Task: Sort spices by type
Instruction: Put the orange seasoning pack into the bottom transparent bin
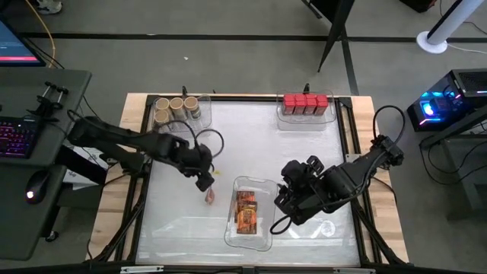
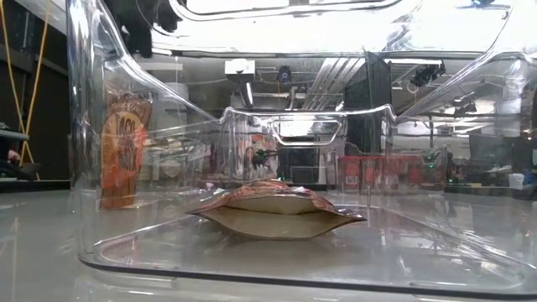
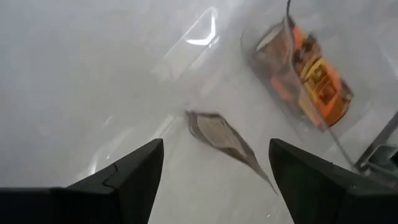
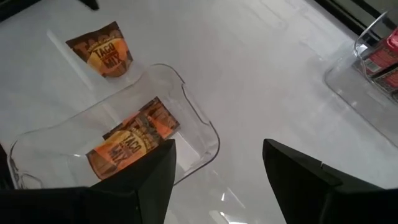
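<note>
Left gripper [image 1: 205, 183] hangs with its jaws spread and nothing between them, directly above a loose foil packet [image 1: 210, 196] that stands on the bench just outside the left wall of the clear tray [image 1: 262, 185] near the front edge. Right gripper [image 1: 283, 199] waits open and empty at the tray's right side. The tray already carries other packets [image 1: 245, 211].

Judged procedure: regrasp the loose packet by one crimped edge, lift clear of the tray wall, release inside.

In the left wrist view the packet [image 3: 225, 138] stands upright. In the high view its long axis runs roughly front to back.
</note>
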